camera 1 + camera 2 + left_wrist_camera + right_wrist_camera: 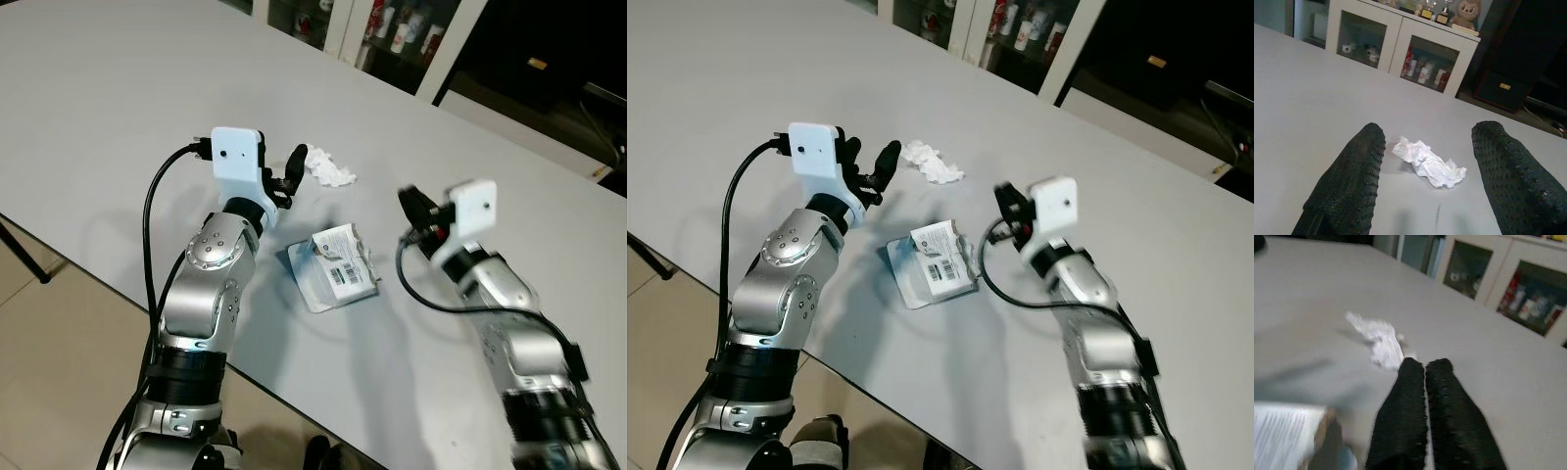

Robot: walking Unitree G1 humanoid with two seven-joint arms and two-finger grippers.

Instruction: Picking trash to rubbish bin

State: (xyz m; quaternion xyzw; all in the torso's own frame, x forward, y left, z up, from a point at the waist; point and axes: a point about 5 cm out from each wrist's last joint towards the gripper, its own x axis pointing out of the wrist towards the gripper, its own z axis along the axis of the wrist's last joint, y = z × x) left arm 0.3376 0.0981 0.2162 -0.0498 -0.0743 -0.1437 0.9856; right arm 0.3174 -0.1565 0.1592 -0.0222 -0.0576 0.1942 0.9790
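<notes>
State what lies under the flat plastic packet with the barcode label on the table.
The packet lies flat on the grey table; bare tabletop shows all round it. Whatever might be beneath it is covered and cannot be seen.

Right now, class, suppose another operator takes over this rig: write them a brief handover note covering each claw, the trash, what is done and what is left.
Left claw: open, empty, raised over the grey table, aimed at the crumpled white tissue, not touching it.
Right claw: shut, empty, held above the table to the right of the trash.
Trash: the tissue lies on the table; a flat plastic packet with a barcode label lies nearer the robot, between the arms.
Done: nothing picked up.
Left: grasp the tissue, then the packet, and carry both to a bin.
</notes>
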